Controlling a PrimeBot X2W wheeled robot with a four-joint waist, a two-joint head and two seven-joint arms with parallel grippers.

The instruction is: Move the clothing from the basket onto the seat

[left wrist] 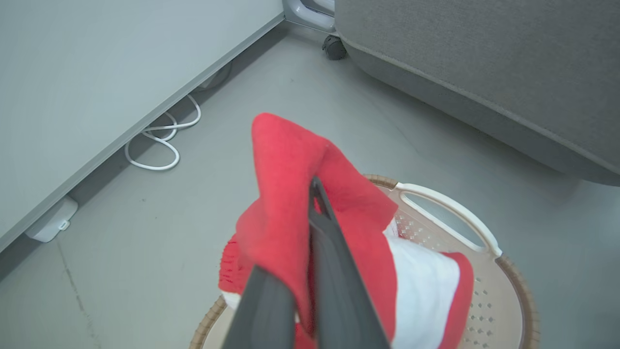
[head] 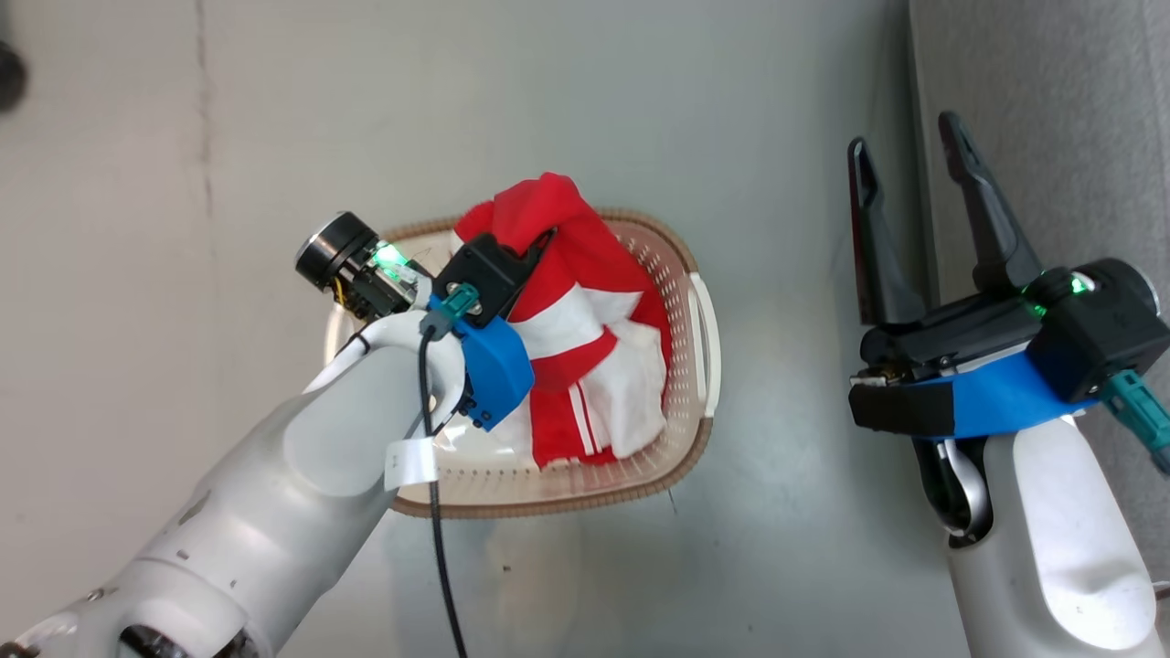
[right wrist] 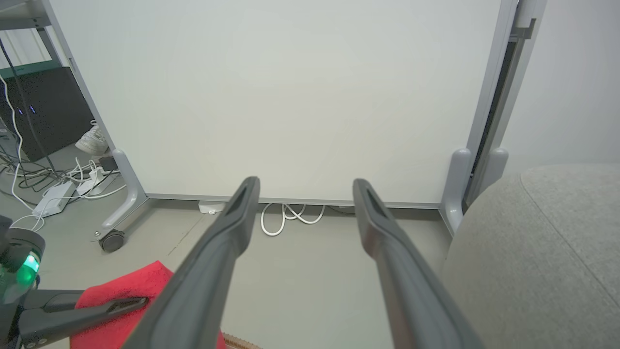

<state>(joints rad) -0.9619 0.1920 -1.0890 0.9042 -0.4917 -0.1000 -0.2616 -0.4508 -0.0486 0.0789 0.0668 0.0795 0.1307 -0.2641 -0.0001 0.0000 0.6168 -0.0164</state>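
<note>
Head view: left gripper (head: 537, 243) tips buried in soft red-and-white sports clothing (head: 585, 311) bunched over the oval cream perforated plastic basket (head: 640, 493). Left wrist: jaws pinched on a red fold. Right wrist: right gripper (right wrist: 305, 186) spread wide, empty, grey upholstered seat (right wrist: 547, 242) cropped alongside.

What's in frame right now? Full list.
clothing: bundle, piece count unclear, red and white, in the basket
basket: 1, cream with brown rim, on the floor
seat: 1, grey, to the robot's right of the basket
panel: 1, white, upright on the floor
cable: 1, white, looped under the panel
left gripper: 1, dark, shut on the clothing
right gripper: 1, dark, open, by the seat edge
</note>
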